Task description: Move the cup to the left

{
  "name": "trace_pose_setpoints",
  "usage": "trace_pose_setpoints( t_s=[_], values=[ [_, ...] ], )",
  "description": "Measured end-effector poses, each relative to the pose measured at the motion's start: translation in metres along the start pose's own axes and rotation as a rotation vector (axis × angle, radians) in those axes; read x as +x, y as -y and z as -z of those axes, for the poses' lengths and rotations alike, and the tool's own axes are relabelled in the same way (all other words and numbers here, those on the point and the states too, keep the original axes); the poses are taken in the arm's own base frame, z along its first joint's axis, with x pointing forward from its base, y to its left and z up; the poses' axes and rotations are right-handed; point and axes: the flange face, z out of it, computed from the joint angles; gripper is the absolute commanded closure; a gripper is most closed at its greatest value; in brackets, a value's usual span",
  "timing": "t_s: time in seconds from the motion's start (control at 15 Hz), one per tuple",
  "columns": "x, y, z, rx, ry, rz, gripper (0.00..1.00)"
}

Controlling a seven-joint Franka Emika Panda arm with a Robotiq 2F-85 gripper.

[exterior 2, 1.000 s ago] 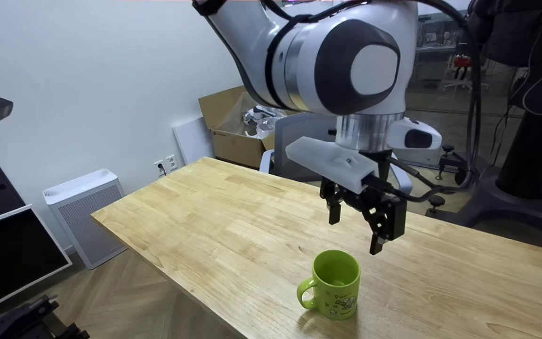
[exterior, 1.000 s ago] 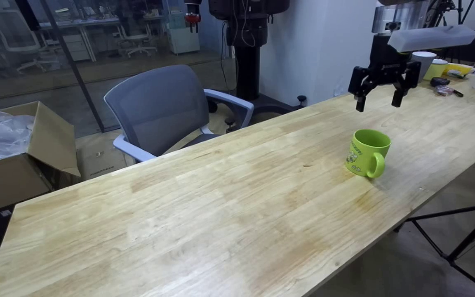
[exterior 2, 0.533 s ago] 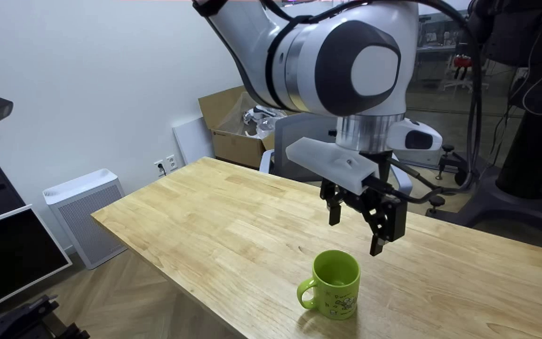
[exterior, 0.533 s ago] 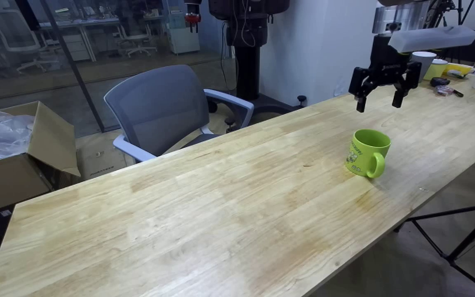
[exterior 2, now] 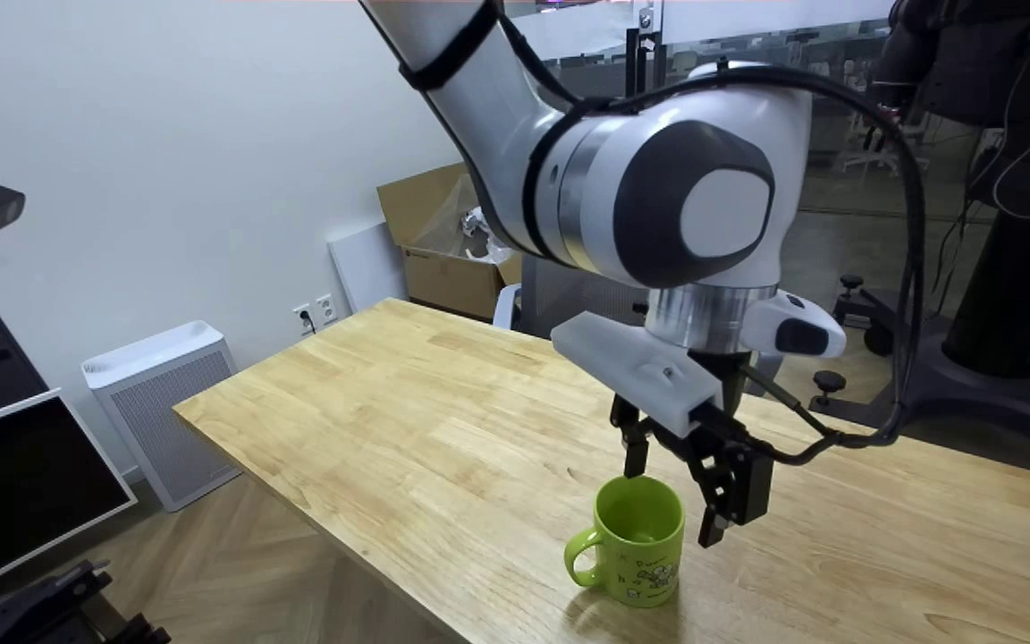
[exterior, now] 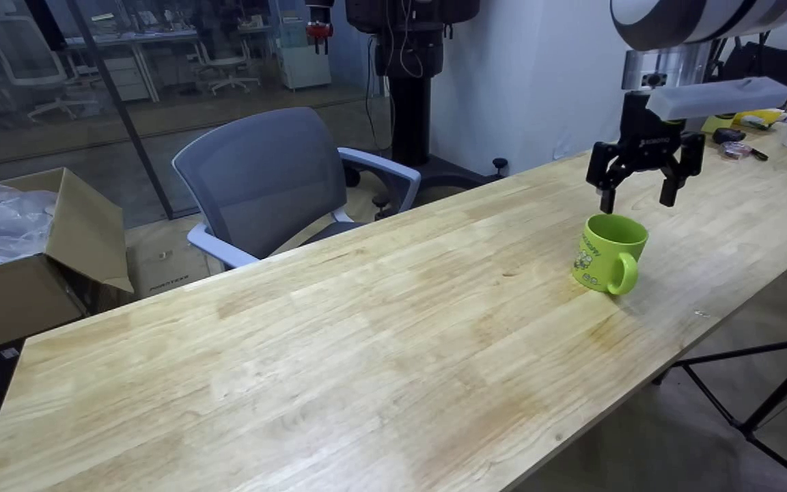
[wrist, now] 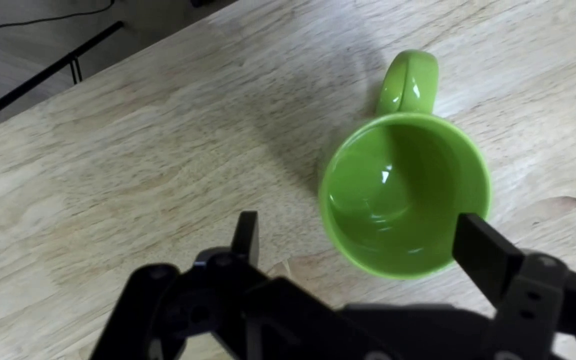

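Cup (exterior 2: 642, 550), one, lime-green, stands upright on the table (exterior 2: 372, 420) near one pincer (exterior: 638, 208), two fingers (wrist: 487, 257) spread apart.

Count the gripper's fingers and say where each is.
2. In the wrist view, one finger is left of the mug; another finger overlaps its rim at lower right. None seems hidden.
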Motion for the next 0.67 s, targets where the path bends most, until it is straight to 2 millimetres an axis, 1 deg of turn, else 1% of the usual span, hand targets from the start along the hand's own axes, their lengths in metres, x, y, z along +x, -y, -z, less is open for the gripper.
trace_pose_setpoints(
  t_s=[0.13,0.2,0.67],
  values=[
    [0.0004,-0.0034,-0.0127,-0.006,0.017,-0.003,0.00],
    [0.0001,-0.0035,-0.0147,-0.007,0.020,-0.002,0.00],
    [-0.0003,-0.0026,-0.0152,-0.007,0.020,0.001,0.00]
  ],
)
